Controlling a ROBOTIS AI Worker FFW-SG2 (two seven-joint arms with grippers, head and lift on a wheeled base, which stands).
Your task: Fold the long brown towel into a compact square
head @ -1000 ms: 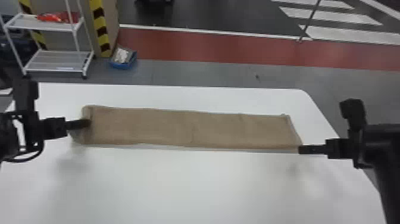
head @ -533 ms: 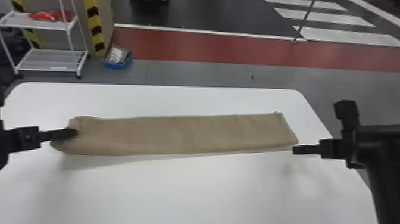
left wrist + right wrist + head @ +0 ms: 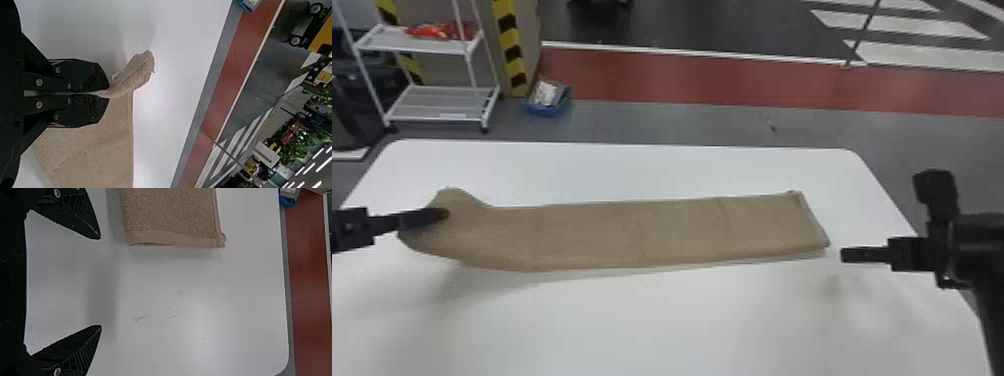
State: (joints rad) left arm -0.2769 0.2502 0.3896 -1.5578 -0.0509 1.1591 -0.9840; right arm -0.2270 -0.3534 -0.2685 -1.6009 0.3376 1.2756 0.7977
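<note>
Left tool (image 3: 443, 215) clamped on towel (image 3: 612, 235); right tool (image 3: 844, 255) spread; shelf (image 3: 439, 104), blue bin (image 3: 547, 109) beyond table (image 3: 652, 325)

The towel (image 3: 632, 235) is plain brown; the table (image 3: 652, 330), white; the left gripper (image 3: 446, 215) and right gripper (image 3: 843, 255), black. Beyond the table's far edge: grey floor (image 3: 657, 120); red band (image 3: 732, 82) bordered by a white line (image 3: 682, 54); yellow-and-black striped post (image 3: 511, 37); white rack (image 3: 417, 46); blue bin (image 3: 544, 111).
</note>
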